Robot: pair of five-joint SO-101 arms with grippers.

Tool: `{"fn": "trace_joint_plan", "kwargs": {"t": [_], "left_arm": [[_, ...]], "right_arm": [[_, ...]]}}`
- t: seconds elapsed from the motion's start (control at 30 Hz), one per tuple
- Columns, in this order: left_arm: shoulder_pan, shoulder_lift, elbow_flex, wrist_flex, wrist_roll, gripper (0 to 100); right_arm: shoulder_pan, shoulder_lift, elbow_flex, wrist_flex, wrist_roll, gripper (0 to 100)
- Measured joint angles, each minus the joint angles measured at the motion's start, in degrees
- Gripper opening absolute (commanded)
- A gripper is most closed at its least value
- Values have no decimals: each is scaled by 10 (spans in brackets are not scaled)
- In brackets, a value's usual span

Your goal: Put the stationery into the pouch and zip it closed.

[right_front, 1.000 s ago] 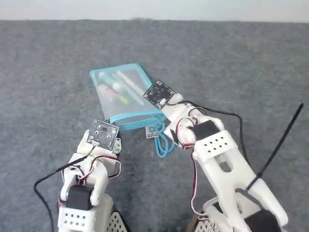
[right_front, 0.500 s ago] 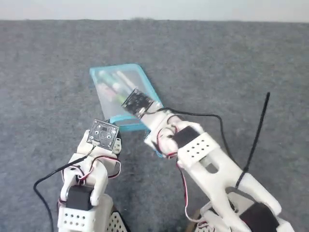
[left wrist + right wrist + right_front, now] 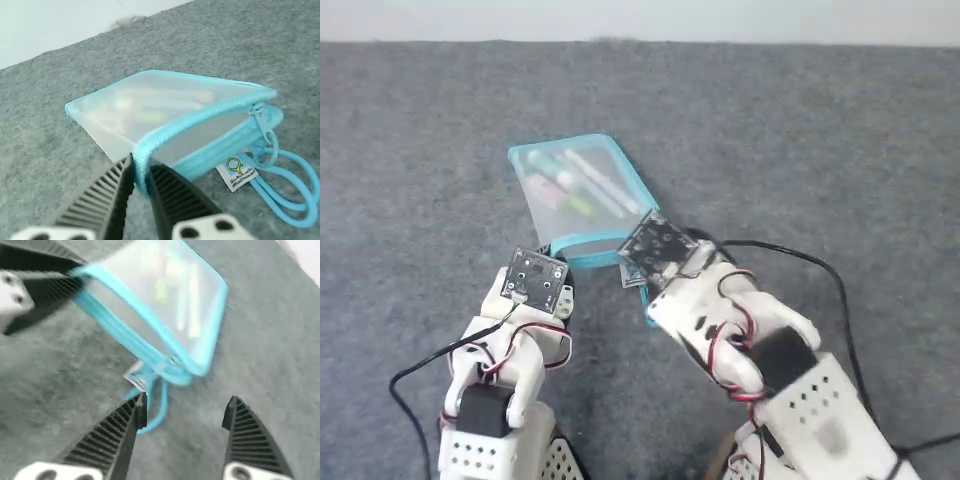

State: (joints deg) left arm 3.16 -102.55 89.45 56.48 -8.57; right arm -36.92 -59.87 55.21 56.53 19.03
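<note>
Several pens (image 3: 576, 187) lie inside the clear, teal-edged pouch (image 3: 582, 215), which rests on the grey table (image 3: 820, 140). Seen from above, they are green, pink and white and lie side by side across the pouch's middle.

The left gripper (image 3: 140, 186) is at the pouch's near corner, its jaws pressed together on the teal zip edge. The right gripper (image 3: 184, 412) hangs just beside the pouch's other near corner with its jaws wide apart and nothing between them.

The left wrist view gives detail that the high view hides under the arms. It shows the zip pull (image 3: 261, 120) at the pouch's far end from the clamped corner, a white tag (image 3: 238, 173) just beside it, and a teal cord loop (image 3: 292, 197) lying on the table next to the pouch. Whether the zip is fully shut cannot be told.

In the right wrist view the cord loop lies below the open jaws, with the left gripper's dark fingers (image 3: 47, 277) at the pouch's opposite corner.
</note>
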Motion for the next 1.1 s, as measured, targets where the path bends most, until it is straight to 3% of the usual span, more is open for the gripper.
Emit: {"fn": "trace_joint_plan", "kwargs": {"t": [0.47,0.87,1.1], "left_arm": [[0,0,0,0,0,12],[3,0,-1,0,1,12],[3,0,-1,0,1,12]], "right_arm": [[28,275,18,-220,114,252],[29,309,19,-329,165,251],[15,309,19,-347,220,98]]}}
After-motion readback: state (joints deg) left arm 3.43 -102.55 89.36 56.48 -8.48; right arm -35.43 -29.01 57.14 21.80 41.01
